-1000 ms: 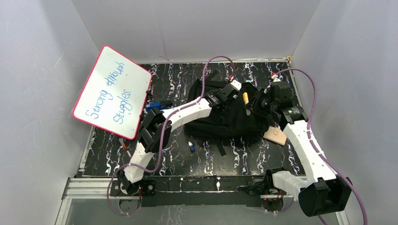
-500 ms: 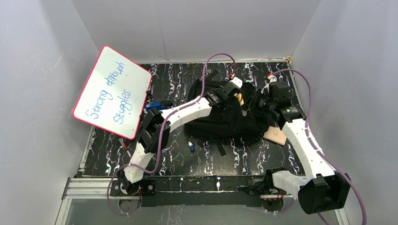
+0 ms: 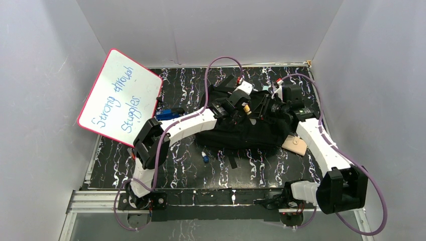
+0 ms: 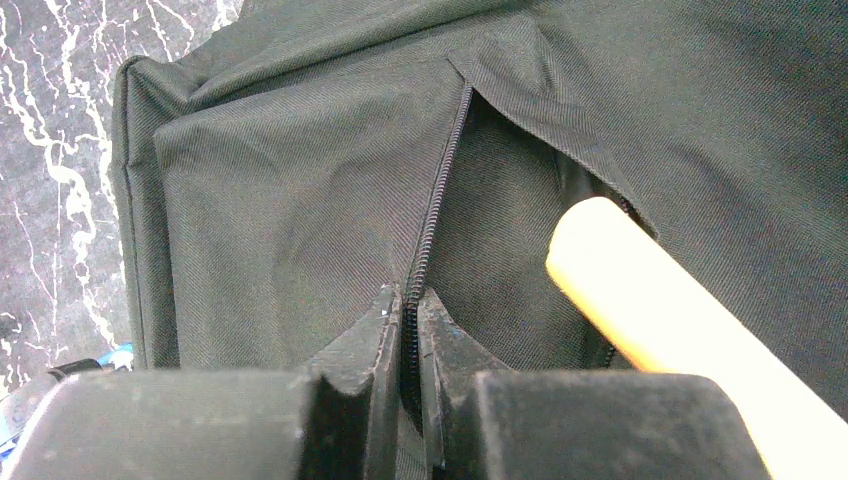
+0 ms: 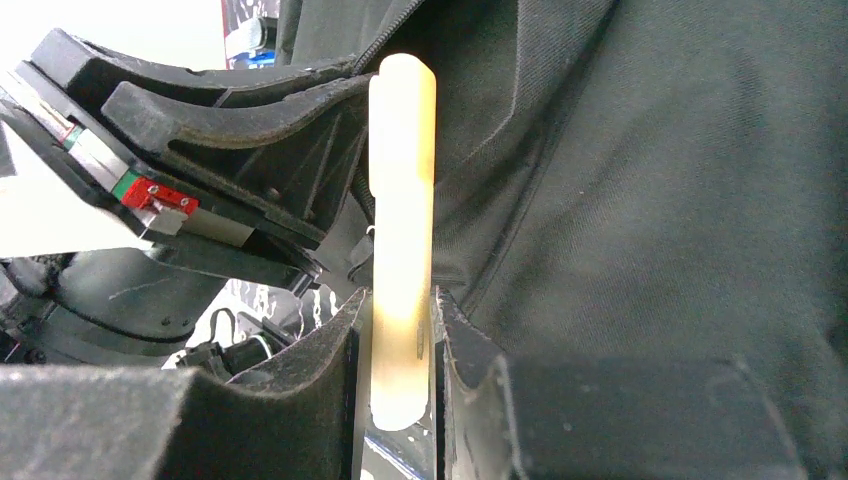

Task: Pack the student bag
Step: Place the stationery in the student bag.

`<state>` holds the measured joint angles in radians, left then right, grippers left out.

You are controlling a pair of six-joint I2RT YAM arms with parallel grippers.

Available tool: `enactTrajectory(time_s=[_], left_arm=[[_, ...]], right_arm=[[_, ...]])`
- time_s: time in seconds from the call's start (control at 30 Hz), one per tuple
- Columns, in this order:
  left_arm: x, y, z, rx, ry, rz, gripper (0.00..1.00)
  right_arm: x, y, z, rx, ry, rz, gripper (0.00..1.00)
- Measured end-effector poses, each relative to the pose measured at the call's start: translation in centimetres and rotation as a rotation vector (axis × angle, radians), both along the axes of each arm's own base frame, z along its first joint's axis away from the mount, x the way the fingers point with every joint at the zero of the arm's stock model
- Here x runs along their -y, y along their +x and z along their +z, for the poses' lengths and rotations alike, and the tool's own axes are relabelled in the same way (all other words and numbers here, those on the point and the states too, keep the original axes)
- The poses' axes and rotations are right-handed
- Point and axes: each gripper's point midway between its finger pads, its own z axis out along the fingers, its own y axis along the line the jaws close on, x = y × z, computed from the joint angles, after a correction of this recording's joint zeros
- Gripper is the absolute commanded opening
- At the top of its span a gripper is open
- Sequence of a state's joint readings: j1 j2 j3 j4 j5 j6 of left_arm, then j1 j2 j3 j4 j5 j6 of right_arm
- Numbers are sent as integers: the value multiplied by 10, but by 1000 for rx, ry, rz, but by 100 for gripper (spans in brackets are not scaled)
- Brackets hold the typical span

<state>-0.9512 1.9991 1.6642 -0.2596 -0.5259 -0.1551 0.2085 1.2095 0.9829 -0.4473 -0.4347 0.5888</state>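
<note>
The student bag [image 3: 236,134] is a large black fabric backpack lying flat mid-table. My left gripper [image 4: 411,300] is shut on the zipper edge of its open pocket [image 4: 500,230], pinching the zipper teeth between the fingertips. My right gripper [image 5: 400,310] is shut on a pale yellow stick [image 5: 402,200], held lengthwise, its free end at the pocket mouth beside the left gripper. From above, the yellow stick [image 3: 246,107] shows between the two grippers, over the bag's far side. The same stick [image 4: 650,310] enters the left wrist view from the right, over the opening.
A pink-rimmed whiteboard [image 3: 120,98] leans at the far left, with a blue object [image 3: 168,113] at its foot. A small blue-capped marker [image 3: 205,157] lies in front of the bag and a tan flat piece [image 3: 294,145] at the bag's right. White walls enclose the table.
My left gripper has closed onto the bag's zipper edge. Both grippers have shifted left over the bag, and the yellow stick has come down to the pocket mouth.
</note>
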Motion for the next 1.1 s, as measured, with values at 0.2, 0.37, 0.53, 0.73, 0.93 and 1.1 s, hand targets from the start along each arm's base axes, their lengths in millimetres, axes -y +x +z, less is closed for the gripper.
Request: enactTrajectory(time_s=[0.2,0.37,0.53,0.73,0.93,1.1], left_arm=[[0,1,-3,7,-13,10,0],[0,1,-2,10,-15,13,0],[0,1,-1,12,-16,13,0],[0,1,2,16,-22,12,0],[0,2,5,20,-27,12,0],[1,2,5,19,-28,10,0]], right_arm=[[-10,2,-16,-57,38,43,0],[-14,7,-29,-91,46,58,0],[-17,13,-39,-120,54,69,0],[-23,28,-42,-119,71,83,0],[-30,40,-49,-133,96,97,0],[-35,47,-57,-159,120,100,0]])
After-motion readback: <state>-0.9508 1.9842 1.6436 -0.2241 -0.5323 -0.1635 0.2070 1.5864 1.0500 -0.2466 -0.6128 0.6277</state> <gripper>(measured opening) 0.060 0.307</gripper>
